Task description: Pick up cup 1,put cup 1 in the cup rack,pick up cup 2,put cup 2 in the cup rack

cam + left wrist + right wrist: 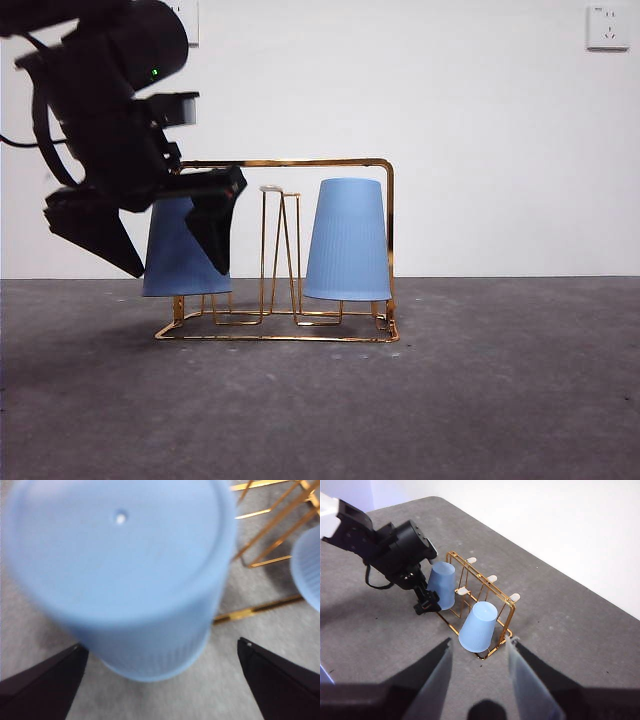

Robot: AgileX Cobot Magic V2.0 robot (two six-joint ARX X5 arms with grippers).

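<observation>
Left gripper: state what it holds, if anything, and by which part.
Nothing is clearly held. The left gripper has its jaws spread open on either side of the inverted blue cup on the cup rack, with gaps showing. The right gripper is empty.

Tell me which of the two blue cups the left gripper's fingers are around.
The cup at the rack's end beside the black arm: the left gripper's open fingers flank it. The other cup, at the far end, has no gripper near.

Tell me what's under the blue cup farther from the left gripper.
That blue cup sits upside down on the gold rack, its rim above the rack's base wires. Whatever prong holds it is hidden inside. The left gripper is at the other cup.
</observation>
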